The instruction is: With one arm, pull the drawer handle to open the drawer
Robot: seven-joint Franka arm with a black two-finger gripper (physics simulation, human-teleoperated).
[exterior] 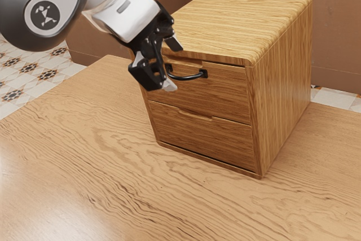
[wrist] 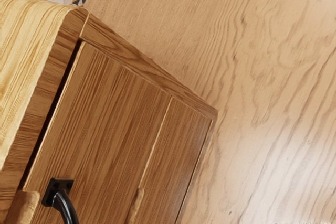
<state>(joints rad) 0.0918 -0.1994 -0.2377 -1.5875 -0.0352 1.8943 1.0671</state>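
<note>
A light wooden cabinet (exterior: 248, 26) with two drawers stands on the table. The top drawer (exterior: 220, 91) carries a black bow handle (exterior: 189, 76) and looks flush with the cabinet front. My gripper (exterior: 169, 63) is at the handle's end nearest the exterior view's left. It is open, with one finger above that end and the other below it. The handle's end lies in the gap between them and is not pinched. In the wrist view one mount of the handle (wrist: 62, 203) shows on the top drawer front (wrist: 100, 145), just under my hand.
The lower drawer (exterior: 203, 134) has a shallow groove pull and is shut. The wooden table (exterior: 113, 184) stretches wide in front of the cabinet. Patterned floor tiles (exterior: 28, 71) lie beyond the table's edge, and a brown wall stands behind.
</note>
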